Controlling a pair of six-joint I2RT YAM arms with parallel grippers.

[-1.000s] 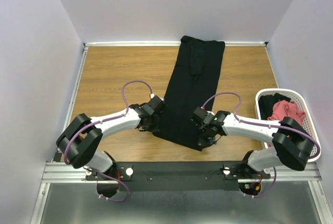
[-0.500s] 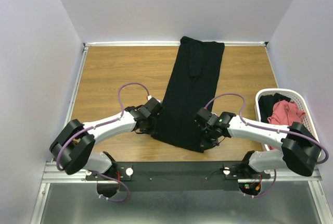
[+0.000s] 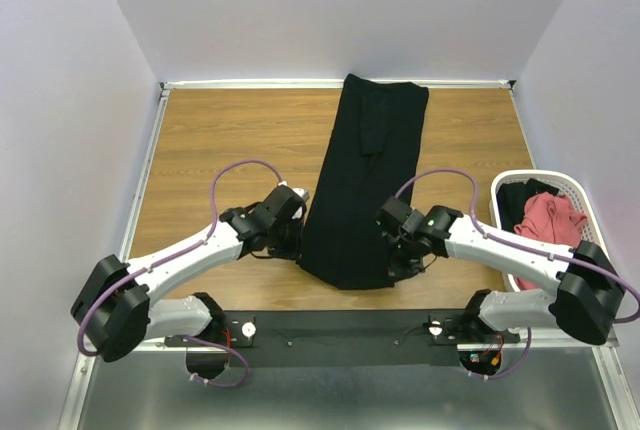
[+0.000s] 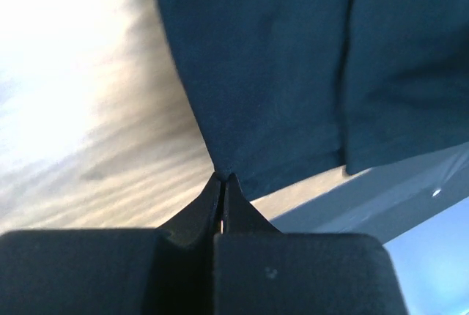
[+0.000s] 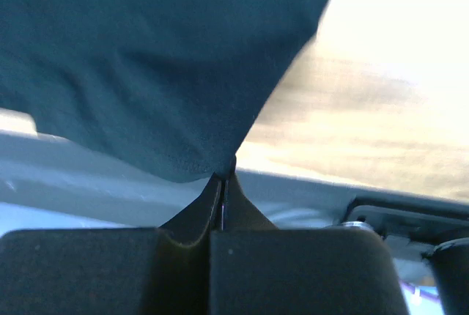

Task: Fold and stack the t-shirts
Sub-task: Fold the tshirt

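The left arm (image 3: 190,255) and the right arm (image 3: 500,247) are white tubes with fat round black joints, a thin purple cable (image 3: 235,165) runs along each, and the left tool (image 4: 223,182) and right tool (image 5: 223,179) are black.

I've got the black shirt (image 3: 365,180) folded lengthwise into one long narrow strip, running from the far edge of the table (image 3: 230,140) toward me and leaning slightly left at the near end. Both near corners are pinched up. The salmon-red shirt (image 3: 550,213) sits crumpled in the basket (image 3: 598,235) on the right.
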